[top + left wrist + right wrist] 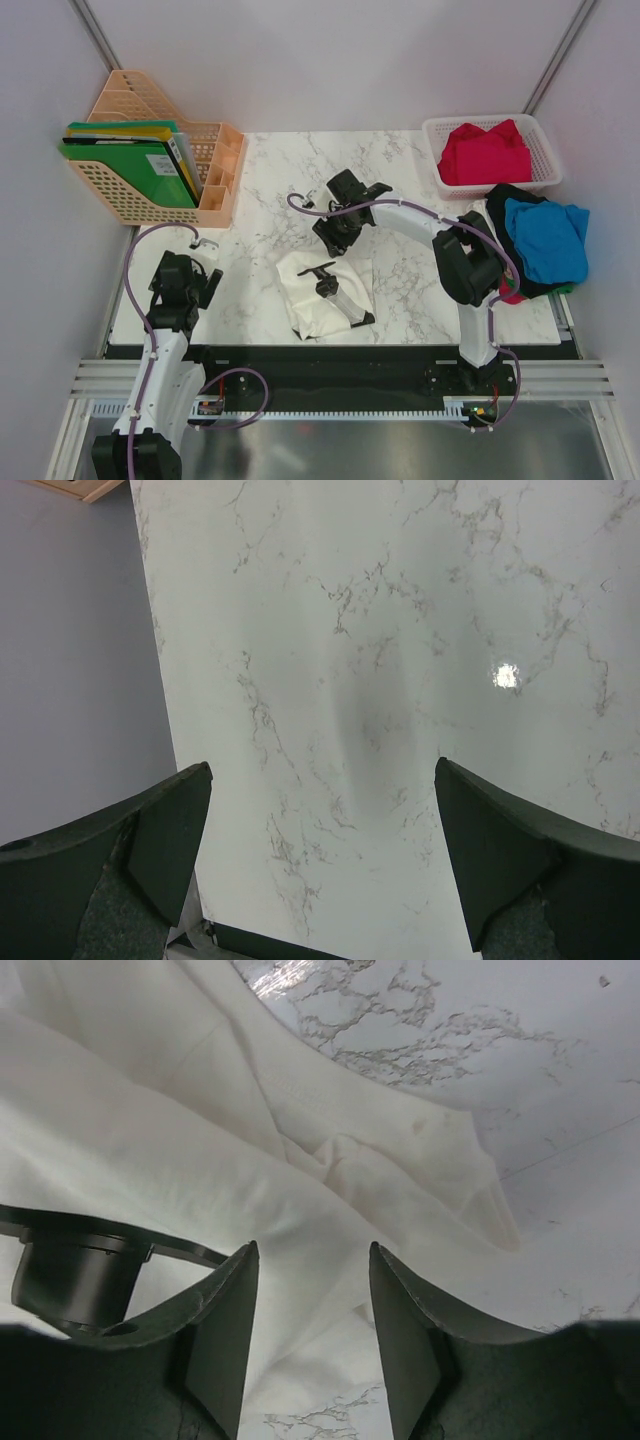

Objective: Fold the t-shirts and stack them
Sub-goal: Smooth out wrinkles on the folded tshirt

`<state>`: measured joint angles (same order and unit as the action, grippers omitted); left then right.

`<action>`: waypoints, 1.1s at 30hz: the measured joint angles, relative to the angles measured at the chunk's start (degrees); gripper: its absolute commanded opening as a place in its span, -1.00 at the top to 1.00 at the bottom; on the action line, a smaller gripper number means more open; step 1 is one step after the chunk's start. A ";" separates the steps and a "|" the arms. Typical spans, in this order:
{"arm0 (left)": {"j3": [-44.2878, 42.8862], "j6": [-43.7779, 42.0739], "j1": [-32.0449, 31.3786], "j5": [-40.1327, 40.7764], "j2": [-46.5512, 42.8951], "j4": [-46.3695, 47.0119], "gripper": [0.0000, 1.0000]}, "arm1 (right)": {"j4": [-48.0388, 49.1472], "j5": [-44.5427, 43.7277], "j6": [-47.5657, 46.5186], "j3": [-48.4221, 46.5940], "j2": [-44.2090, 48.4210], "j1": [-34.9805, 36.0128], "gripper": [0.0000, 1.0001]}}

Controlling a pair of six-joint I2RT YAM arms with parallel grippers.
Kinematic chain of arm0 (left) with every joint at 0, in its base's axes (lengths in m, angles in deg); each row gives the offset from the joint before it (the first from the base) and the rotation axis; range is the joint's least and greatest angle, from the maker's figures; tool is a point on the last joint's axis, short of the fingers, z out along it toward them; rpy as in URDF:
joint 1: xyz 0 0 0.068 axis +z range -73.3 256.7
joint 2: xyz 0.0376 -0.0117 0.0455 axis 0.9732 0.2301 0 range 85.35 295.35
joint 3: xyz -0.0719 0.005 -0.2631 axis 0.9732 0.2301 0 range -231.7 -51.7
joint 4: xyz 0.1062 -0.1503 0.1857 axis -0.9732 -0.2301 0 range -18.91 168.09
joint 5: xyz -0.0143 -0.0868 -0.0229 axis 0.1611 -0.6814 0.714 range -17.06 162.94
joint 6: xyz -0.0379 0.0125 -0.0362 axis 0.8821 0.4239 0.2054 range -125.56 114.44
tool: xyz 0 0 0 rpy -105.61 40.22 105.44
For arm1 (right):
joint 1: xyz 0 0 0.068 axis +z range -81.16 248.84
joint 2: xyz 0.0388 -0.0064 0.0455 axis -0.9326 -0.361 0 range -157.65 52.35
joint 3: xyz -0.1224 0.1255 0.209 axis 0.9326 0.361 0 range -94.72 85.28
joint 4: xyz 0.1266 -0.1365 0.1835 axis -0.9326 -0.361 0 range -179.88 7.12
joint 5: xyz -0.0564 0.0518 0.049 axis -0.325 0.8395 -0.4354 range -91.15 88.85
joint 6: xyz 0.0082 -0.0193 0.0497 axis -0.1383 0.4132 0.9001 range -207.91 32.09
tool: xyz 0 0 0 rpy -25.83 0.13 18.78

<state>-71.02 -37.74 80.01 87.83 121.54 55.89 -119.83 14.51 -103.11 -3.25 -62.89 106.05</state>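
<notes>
A white t-shirt [325,292] lies crumpled in a loose fold at the table's middle front. My right gripper [330,243] hovers over its far edge. In the right wrist view its jaws [311,1250] stand apart above the white cloth [150,1130] with nothing pinched between them. A small black object [75,1275] rests on the shirt beside the left finger. A red t-shirt [485,152] fills the white basket [540,130]. A blue t-shirt [545,238] lies on a black one [503,198] at the right edge. My left gripper [195,285] is open over bare marble [322,765].
A peach plastic file rack [215,175] with green folders [130,160] stands at the back left. The marble top's left edge [160,680] runs close beside my left gripper. A scrap of red cloth [510,293] shows under the blue and black pile behind the right arm.
</notes>
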 measured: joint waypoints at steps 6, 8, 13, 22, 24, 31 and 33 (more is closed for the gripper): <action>0.00 0.02 0.00 0.00 0.11 0.00 -0.99 | -1.29 2.38 -0.07 2.29 0.66 0.02 -0.05; 0.00 0.00 0.00 0.00 0.11 0.00 -0.99 | -1.40 2.64 -0.48 2.99 0.66 0.00 0.72; 0.00 0.00 0.00 0.02 0.11 0.00 -0.99 | -1.44 3.50 -0.85 3.78 0.66 0.00 1.00; 0.00 0.00 0.00 0.00 0.61 0.00 -0.99 | -1.09 2.36 -0.83 4.72 7.30 0.00 1.00; 0.00 0.00 0.00 0.00 0.70 0.00 -0.99 | -0.92 1.79 -0.85 4.72 11.21 0.00 1.00; 0.00 0.00 0.00 0.00 0.68 0.00 -0.99 | 0.55 -0.63 -0.98 4.72 17.88 0.04 -0.17; 0.00 0.00 0.00 0.00 0.68 0.00 -0.99 | 0.70 -2.03 -1.36 5.14 17.59 0.04 -0.26</action>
<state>-71.02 -37.74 80.01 87.83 122.22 55.89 -119.13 12.47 -104.47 1.89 -45.29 106.09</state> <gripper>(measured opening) 0.997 0.571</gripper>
